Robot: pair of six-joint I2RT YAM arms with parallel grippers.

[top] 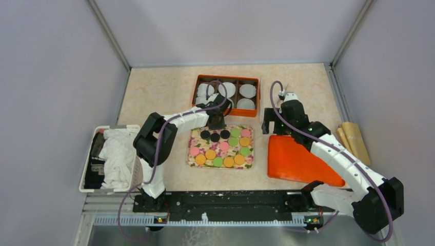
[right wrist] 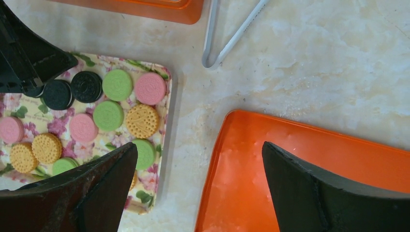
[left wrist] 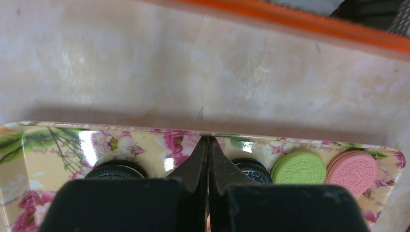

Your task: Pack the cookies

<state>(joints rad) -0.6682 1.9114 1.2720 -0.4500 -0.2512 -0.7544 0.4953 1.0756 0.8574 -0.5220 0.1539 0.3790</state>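
The cookies (top: 224,147), flat discs in black, pink, green and orange, lie in rows on a floral tray (top: 189,137) at the table's middle. My left gripper (top: 216,124) is at the tray's back edge over the black cookies. In the left wrist view its jaws (left wrist: 208,139) are pressed shut, with a black cookie (left wrist: 115,170) to the left and another (left wrist: 252,169) to the right. My right gripper (right wrist: 198,159) is open and empty above the gap between the tray (right wrist: 159,77) and an orange lid (right wrist: 309,164); it also shows in the top view (top: 267,128).
An orange compartment box (top: 227,78) holding white paper cups stands behind the tray. The orange lid (top: 300,161) lies right of the tray. Metal tongs (right wrist: 227,38) lie beside the box. A white basket (top: 134,169) of cloths is at the left, brown rolls (top: 354,141) at the right.
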